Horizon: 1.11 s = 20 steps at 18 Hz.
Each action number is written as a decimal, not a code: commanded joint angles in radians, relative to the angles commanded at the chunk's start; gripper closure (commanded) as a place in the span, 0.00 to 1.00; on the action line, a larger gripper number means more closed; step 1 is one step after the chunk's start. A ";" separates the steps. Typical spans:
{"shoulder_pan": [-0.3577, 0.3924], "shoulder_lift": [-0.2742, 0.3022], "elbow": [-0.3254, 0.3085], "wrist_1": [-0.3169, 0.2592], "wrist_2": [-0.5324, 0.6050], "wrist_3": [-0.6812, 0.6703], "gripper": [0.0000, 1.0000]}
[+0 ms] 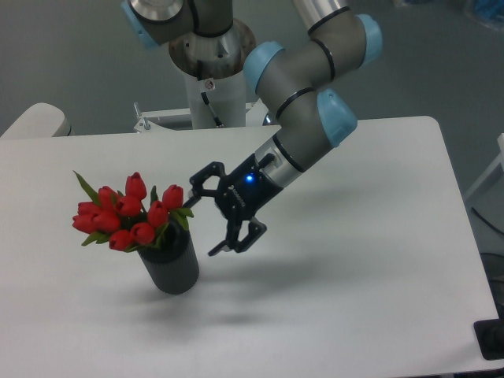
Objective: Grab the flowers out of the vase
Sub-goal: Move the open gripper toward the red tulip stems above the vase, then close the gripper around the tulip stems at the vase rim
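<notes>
A white bench [378, 260] with rounded corners fills most of the view. Beyond its far edge lies grey floor [63, 55]. Off the bench's far-left corner sits a pale rounded object [35, 120], only partly visible.

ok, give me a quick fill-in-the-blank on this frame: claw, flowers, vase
1. The flowers stand in the dark ribbed ____.
2. The claw is ____, holding nothing.
3. In the image, the claw is on the ____ side of the vase.
4. The tulip buds are ____ in colour.

Missing words: vase; open; right; red
</notes>
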 joint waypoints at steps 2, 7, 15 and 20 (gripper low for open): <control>-0.005 0.002 -0.008 0.000 -0.002 0.000 0.00; -0.037 0.008 -0.017 0.002 -0.011 0.002 0.00; -0.071 0.008 -0.023 0.002 -0.032 0.006 0.00; -0.084 0.005 -0.061 0.058 -0.101 0.006 0.00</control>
